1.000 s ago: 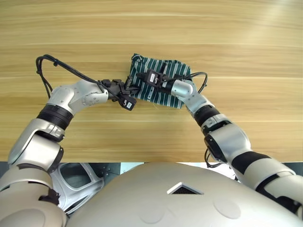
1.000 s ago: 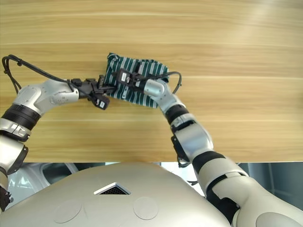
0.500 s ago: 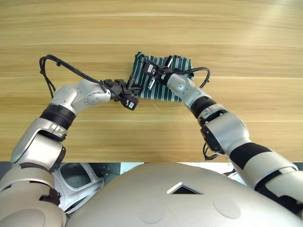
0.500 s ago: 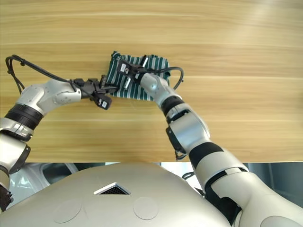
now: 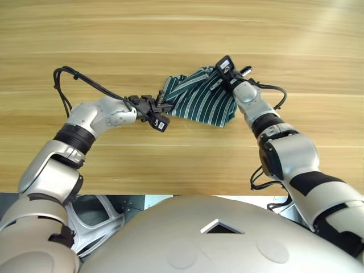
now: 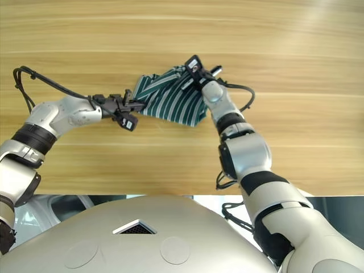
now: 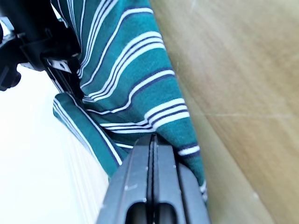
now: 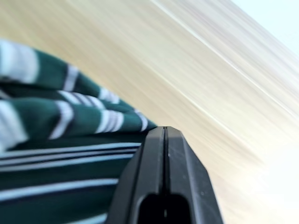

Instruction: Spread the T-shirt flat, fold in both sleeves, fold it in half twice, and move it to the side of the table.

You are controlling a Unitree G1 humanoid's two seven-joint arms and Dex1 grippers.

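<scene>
Right now the green-and-white striped T-shirt (image 5: 199, 102) lies bunched just above the middle of the head view, on the wooden table (image 5: 170, 28). The left gripper (image 5: 162, 107) is clamped on its left edge, fingers pressed together over the cloth. The right gripper (image 5: 220, 74) pinches the upper right corner, with the fabric drawn between the two.

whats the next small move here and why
Probably draw the two grippers farther apart. The left gripper and right gripper are each shut on the T-shirt, which sits bunched and creased between them, not yet flat on the table.
</scene>
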